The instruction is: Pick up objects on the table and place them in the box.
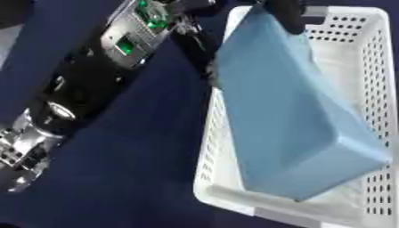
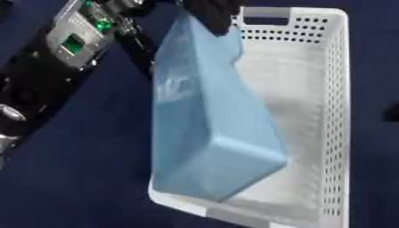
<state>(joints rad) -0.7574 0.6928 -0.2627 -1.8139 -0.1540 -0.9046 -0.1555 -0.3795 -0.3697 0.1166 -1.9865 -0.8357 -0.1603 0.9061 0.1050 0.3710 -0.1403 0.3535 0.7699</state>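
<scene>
While the light blue container (image 2: 206, 133) hangs by its top from the left hand (image 2: 212, 12), whose dark fingers are curled round the upper corner, its long axis runs steeply down. Its broad bottom hovers over the near end of the white perforated box (image 2: 336, 89) on the dark blue bench (image 1: 148, 147). Lowering straight down looks like what remains. No right hand shows.
</scene>
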